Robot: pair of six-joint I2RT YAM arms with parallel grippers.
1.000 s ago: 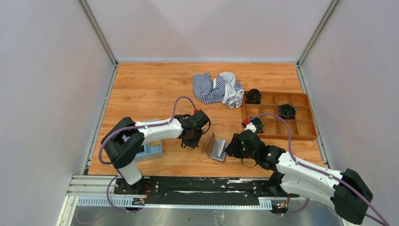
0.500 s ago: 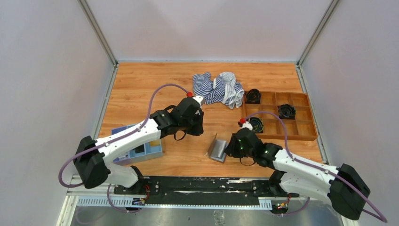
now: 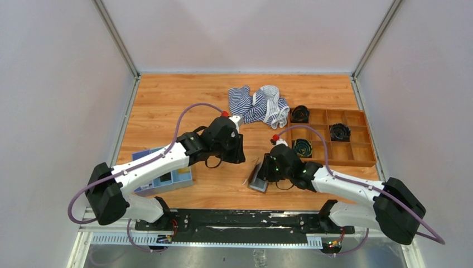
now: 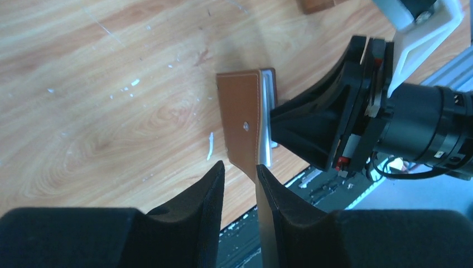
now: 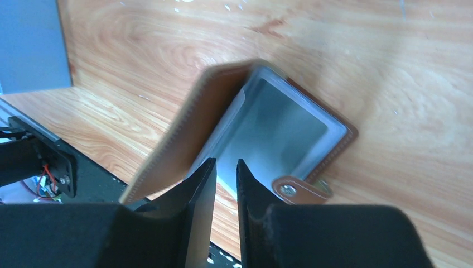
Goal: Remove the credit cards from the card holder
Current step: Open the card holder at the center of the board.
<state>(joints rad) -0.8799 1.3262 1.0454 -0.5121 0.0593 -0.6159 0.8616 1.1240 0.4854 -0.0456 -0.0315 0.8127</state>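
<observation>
The card holder is a brown bifold with pale grey lining, lying half open near the table's front edge. My right gripper is right over it. In the right wrist view its tips stand a narrow gap apart at the near edge of the grey lining, with nothing visibly clamped. My left gripper hangs just behind and left of the holder. In the left wrist view it is open and empty, pointing at the holder's brown back. No credit cards can be made out.
A light-blue tray sits at the front left under the left arm. A striped cloth lies at the back. A brown compartment box with black coiled items stands at the right. The black rail runs along the front edge.
My left jaws have opened and that arm has stretched out, its gripper drawing slightly back. My right gripper has moved left onto the holder and narrowed. The holder's raised flap has tipped more upright.
</observation>
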